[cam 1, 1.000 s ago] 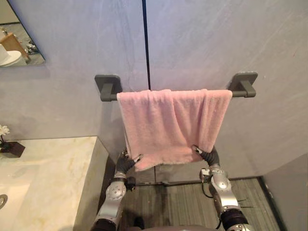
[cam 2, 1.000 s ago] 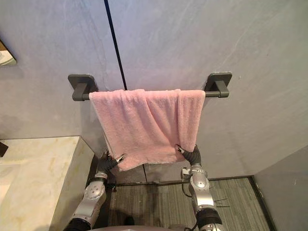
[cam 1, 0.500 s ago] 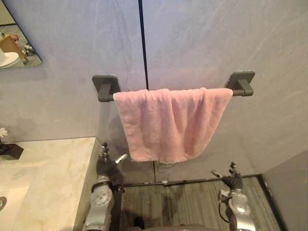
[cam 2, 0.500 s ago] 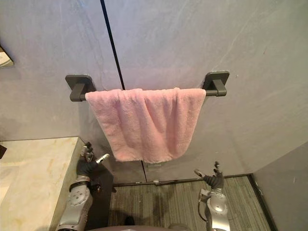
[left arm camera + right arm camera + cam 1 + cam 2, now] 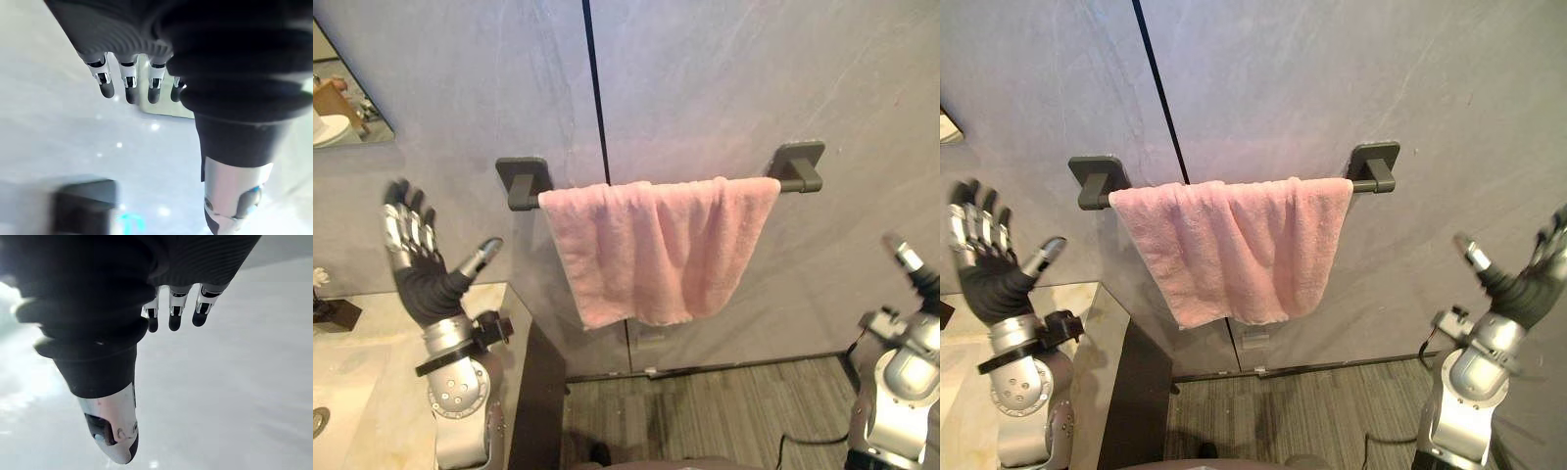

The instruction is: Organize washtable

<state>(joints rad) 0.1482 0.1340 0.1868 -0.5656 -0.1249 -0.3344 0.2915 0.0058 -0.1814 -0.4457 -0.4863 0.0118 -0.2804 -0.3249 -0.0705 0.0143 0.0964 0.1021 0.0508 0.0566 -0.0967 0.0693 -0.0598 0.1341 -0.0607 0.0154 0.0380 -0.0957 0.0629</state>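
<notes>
A pink towel (image 5: pixel 656 250) hangs folded over the dark grey wall rail (image 5: pixel 521 182), its lower edge slanting and loose. My left hand (image 5: pixel 421 269) is raised at the left, well apart from the towel, fingers straight and thumb spread, holding nothing. My right hand (image 5: pixel 1523 284) is raised at the far right, also away from the towel, fingers straight and empty. In the left wrist view the left hand's fingers (image 5: pixel 128 83) point at the grey wall; in the right wrist view the right hand's fingers (image 5: pixel 175 313) do the same.
A pale marble washtable (image 5: pixel 372 362) stands at the lower left, with a small flower in a dark pot (image 5: pixel 327 304) at its edge. A mirror corner (image 5: pixel 337 93) shows at the upper left. Striped floor (image 5: pixel 724 416) lies below the towel.
Both hands have risen from low beside the towel's lower edge to rail height and spread outward, fingers open. A second ago they held the towel's lower corners; the towel now hangs free.
</notes>
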